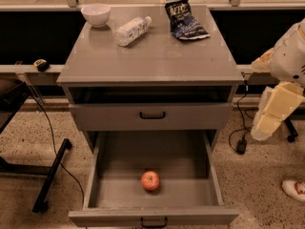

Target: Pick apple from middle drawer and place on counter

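looking past speckled floor [28, 137] at middle drawer [124, 157]. hovering far right with hand [268, 118], grip unclear. needing down-left reach for apple [150, 180].

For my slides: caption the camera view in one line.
The apple lies in the open middle drawer; the gripper hangs at the right, beside the counter, apart from both.

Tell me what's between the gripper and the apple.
In the camera view: a black floor plug and the middle drawer's right wall, between the gripper at far right and the apple.
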`<state>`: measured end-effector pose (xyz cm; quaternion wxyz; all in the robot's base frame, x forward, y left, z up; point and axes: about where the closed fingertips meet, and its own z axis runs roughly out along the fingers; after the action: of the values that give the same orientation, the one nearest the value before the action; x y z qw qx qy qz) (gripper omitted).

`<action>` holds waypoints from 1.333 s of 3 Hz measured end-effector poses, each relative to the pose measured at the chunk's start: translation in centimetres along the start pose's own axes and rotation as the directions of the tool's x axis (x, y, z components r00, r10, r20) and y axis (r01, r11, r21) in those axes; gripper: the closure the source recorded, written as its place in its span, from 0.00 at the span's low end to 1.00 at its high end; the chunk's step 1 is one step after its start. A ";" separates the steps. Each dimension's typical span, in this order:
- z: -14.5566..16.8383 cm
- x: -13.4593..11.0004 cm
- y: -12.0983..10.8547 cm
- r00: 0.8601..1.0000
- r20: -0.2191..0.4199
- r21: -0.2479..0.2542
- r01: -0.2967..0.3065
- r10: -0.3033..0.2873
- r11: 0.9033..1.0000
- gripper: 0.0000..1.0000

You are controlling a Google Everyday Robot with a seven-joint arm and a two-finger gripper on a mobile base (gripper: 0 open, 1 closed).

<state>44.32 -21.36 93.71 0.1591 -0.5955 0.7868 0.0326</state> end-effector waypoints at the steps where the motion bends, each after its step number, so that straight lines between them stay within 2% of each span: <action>1: 4.5 -0.1 2.0 0.991 0.117 -0.091 -0.047 0.058 0.995 0.00; 2: 8.4 1.0 2.9 0.986 0.162 -0.108 -0.006 0.024 0.994 0.00; 3: 8.5 0.8 3.0 0.987 0.161 -0.112 0.037 -0.019 0.993 0.00; 4: 12.0 1.0 4.3 0.971 0.241 -0.155 0.030 0.008 0.987 0.00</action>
<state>42.52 -18.12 81.50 0.2059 -0.6023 0.7533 0.1656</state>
